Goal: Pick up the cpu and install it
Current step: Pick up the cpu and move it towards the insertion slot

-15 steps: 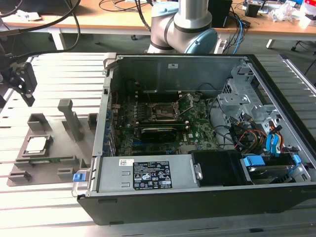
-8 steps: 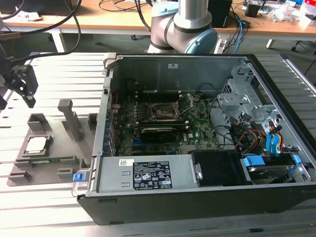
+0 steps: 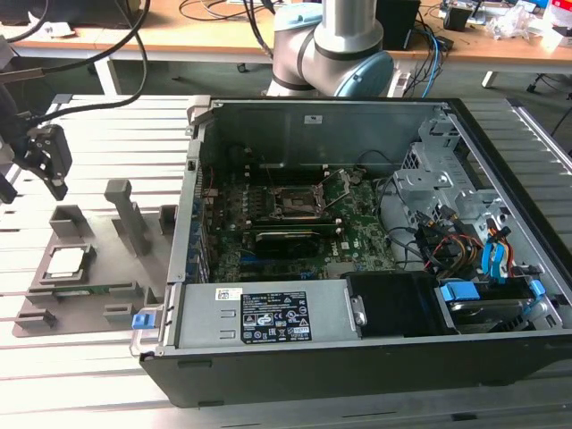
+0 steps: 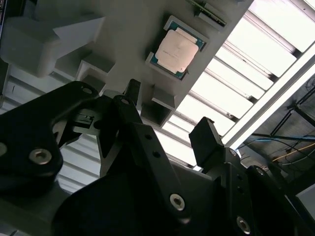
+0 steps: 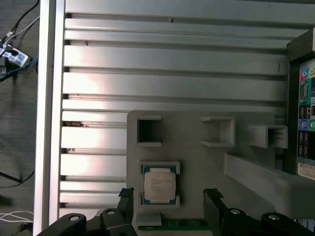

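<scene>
Black fingers (image 5: 213,197) of the gripper (image 5: 169,196) stand apart, empty, above the cpu (image 5: 159,186), which lies flat in its grey holder (image 5: 197,142) on the slatted bench (image 5: 147,59), beside the open computer case (image 3: 357,357).

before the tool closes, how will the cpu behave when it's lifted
Probably stiff and light: the cpu is a thin flat square with a metal top. That smooth top and thin edges may be slippery to pinch. It sits flat in a holder recess, so it likely won't roll or tip.

Cpu (image 3: 67,261) on holder (image 3: 112,270) beside case (image 3: 375,357)
</scene>
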Available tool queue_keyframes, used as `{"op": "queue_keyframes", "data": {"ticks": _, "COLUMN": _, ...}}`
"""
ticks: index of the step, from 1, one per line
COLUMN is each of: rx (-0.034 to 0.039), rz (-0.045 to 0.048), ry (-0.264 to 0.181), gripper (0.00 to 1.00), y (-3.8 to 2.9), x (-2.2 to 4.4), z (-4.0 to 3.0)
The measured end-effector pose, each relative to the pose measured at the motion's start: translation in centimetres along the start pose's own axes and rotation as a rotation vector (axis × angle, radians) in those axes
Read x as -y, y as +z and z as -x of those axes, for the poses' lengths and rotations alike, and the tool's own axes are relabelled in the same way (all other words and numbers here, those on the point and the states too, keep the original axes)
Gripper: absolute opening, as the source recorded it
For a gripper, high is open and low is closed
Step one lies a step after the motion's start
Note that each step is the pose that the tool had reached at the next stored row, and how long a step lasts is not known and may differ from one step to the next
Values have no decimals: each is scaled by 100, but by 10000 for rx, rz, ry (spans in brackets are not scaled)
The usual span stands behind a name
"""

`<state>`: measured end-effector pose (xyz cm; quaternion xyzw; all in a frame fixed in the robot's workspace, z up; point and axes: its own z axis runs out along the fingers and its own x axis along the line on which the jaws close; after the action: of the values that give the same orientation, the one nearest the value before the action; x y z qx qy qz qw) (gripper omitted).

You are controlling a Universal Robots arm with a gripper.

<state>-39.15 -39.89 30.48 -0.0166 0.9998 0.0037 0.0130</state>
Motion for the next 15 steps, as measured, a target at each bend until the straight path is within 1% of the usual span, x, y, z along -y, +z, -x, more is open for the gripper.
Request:
{"op": "queue_keyframes", "data": {"ticks": 13, "rx": 0, "rz": 0, "ry": 0, "gripper": 68, "y": 112, "x": 1, "z": -3}}
{"op": "queue_keyframes", "data": {"ticks": 14, "rx": 0, "rz": 0, "ry": 0, "gripper": 68, "y": 139, "x": 1, "z": -4}}
{"op": "queue_keyframes", "data": {"ticks": 15, "rx": 0, "rz": 0, "ry": 0, "gripper": 68, "y": 146, "x": 1, "z": -4}}
